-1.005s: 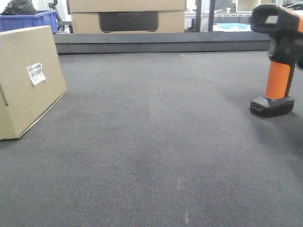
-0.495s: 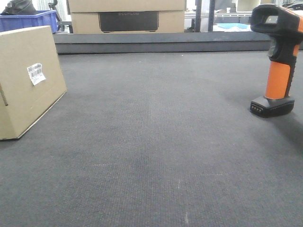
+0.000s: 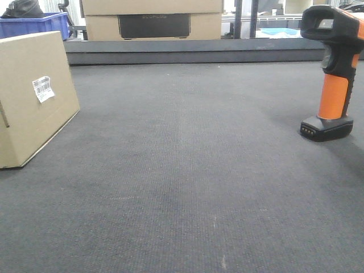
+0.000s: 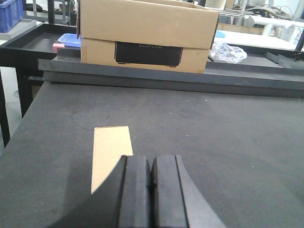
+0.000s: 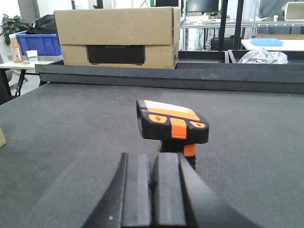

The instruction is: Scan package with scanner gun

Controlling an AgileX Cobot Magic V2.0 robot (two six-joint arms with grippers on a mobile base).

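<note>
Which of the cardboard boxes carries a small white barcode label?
The package at the left of the mat; the larger box behind, beyond the mat, shows a dark panel instead.

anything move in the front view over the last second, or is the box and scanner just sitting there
A dark shape that overlapped the right side of the scanner gun a second ago is gone from the front view now. The scanner gun itself stands upright on its base in the same spot, and the package with its barcode label has not shifted. Nothing was taken hold of or let go.
</note>
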